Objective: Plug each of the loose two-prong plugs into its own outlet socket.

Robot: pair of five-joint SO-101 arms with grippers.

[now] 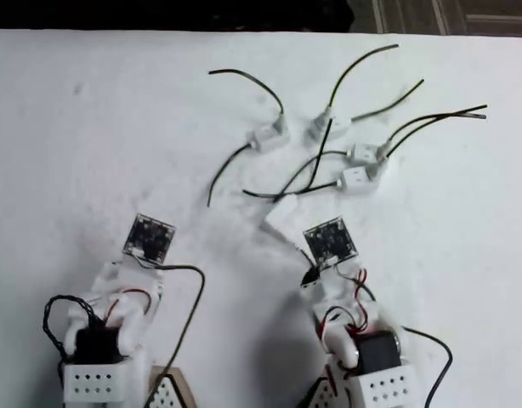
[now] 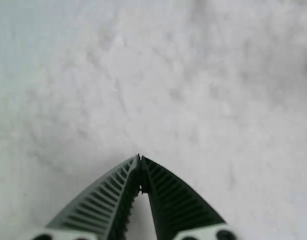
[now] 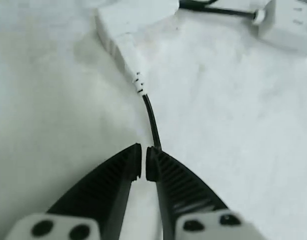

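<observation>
Several white plugs and sockets with black cables lie scattered at the far middle of the table, among them one pair and another pair. Nearest the arms is a white plug, seen close in the right wrist view as plug. Its black cable runs back and passes under one finger of my right gripper, which is shut just short of the plug. A white socket block lies beyond it. My left gripper is shut over bare white table, holding nothing.
The white table is bare to the left of the plugs. Both arm bases stand at the near edge, the left arm and the right arm. A dark strip runs along the table's far edge.
</observation>
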